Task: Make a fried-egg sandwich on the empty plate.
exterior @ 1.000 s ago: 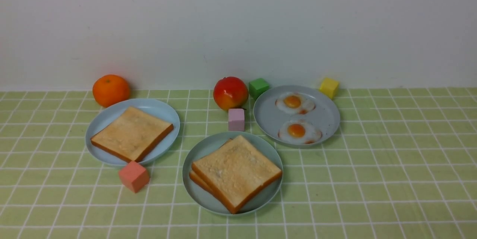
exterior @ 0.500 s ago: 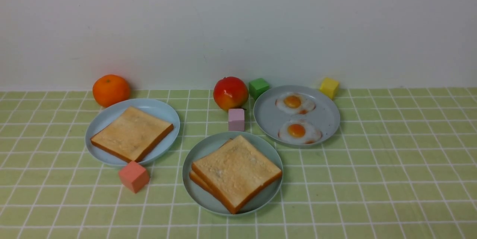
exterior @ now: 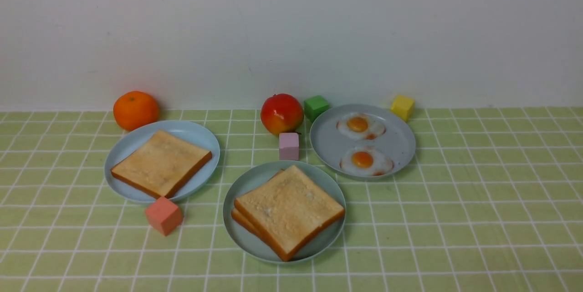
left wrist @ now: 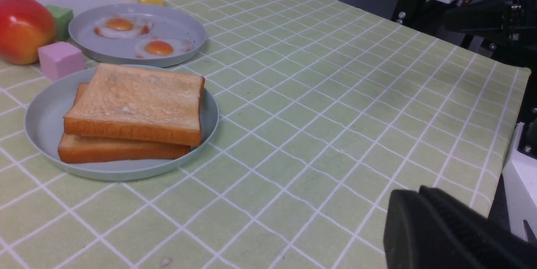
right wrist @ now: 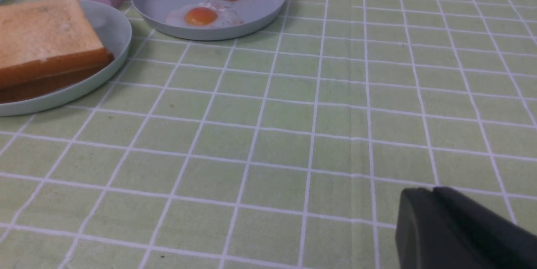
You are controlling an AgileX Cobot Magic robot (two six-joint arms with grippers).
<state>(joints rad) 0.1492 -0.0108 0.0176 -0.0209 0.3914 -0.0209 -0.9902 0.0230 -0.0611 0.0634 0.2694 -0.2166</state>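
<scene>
The pale teal plate (exterior: 246, 182) sits at the middle front and holds two stacked toast slices, the upper (exterior: 289, 207) skewed over the lower (exterior: 241, 220). Whether anything lies between them is hidden. Two fried eggs (exterior: 360, 125) (exterior: 364, 160) lie on the grey-blue plate (exterior: 396, 141) behind it to the right. A third toast slice (exterior: 159, 162) rests on the light-blue plate (exterior: 191, 130) at the left. Neither gripper shows in the front view. My left gripper (left wrist: 417, 190) and my right gripper (right wrist: 432, 189) are shut and empty, held well above bare cloth well away from the plates.
An orange (exterior: 135, 110), an apple (exterior: 281, 113), a green cube (exterior: 315, 106) and a yellow cube (exterior: 402, 106) stand along the back wall. A pink cube (exterior: 288, 145) sits between the plates. A salmon cube (exterior: 163, 215) lies at the front left.
</scene>
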